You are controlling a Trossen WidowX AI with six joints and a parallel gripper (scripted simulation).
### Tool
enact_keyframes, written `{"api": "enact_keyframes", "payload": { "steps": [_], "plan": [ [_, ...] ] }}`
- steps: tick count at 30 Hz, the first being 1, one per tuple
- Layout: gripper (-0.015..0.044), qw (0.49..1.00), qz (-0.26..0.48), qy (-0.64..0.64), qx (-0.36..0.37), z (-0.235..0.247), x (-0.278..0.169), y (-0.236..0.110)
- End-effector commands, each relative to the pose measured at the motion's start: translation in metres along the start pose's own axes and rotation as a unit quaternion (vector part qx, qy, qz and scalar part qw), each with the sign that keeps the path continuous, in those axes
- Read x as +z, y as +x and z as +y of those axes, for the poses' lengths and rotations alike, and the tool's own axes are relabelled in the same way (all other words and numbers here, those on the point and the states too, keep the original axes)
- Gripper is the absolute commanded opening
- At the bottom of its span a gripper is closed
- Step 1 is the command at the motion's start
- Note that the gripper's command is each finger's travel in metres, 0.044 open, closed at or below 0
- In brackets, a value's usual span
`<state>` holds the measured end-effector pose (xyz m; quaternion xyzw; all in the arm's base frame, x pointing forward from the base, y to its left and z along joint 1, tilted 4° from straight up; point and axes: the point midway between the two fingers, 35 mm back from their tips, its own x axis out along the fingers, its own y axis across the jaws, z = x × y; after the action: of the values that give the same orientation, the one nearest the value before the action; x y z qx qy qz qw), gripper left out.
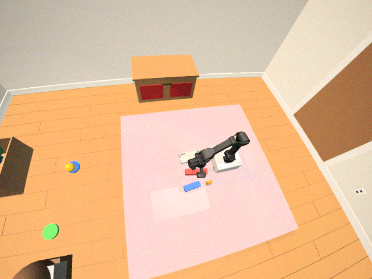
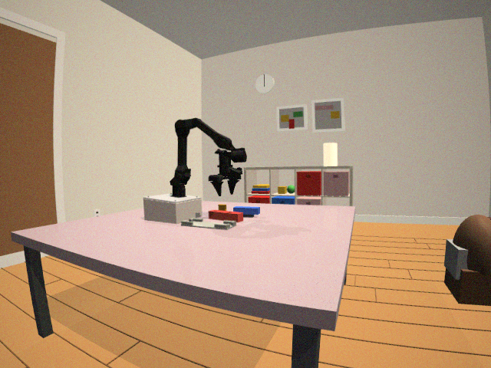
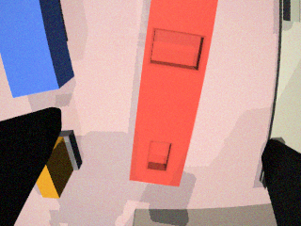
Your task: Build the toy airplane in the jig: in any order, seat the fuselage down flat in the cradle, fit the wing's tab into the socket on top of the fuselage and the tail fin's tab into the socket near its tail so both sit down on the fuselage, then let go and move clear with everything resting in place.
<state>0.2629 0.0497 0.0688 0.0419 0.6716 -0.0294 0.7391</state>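
The red fuselage (image 1: 189,171) (image 2: 225,215) (image 3: 176,75) lies flat on the pink table, with two sockets on its top. It is beside the pale jig (image 1: 188,157) (image 2: 208,224) (image 3: 290,82), not in it. The blue wing (image 1: 191,186) (image 2: 246,209) (image 3: 32,32) lies on the table a little apart from the fuselage. The small yellow tail fin (image 1: 208,182) (image 2: 222,206) (image 3: 56,172) lies near it. My gripper (image 1: 200,174) (image 2: 225,190) (image 3: 166,135) is open and empty. It hangs above the fuselage's tail end, fingers pointing down, one to each side of it.
The arm's white base box (image 1: 228,165) (image 2: 170,208) stands on the table next to the jig. A shelf with coloured bins (image 2: 297,184) stands by the far wall, and a wooden cabinet (image 1: 164,78) stands on the floor beyond the table.
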Motion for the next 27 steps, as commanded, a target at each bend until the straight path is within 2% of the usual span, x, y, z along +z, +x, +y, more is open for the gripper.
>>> {"api": "enact_keyframes", "payload": {
  "steps": [1, 5, 27],
  "plan": [
    [0.044, 1.0, 0.003, -0.004, -0.002, -0.004, -0.003, 0.0],
    [0.044, 1.0, 0.003, -0.004, -0.002, -0.004, -0.003, 0.047],
    [0.044, 1.0, 0.004, -0.004, -0.002, -0.004, -0.003, 0.085]
  ]
}}
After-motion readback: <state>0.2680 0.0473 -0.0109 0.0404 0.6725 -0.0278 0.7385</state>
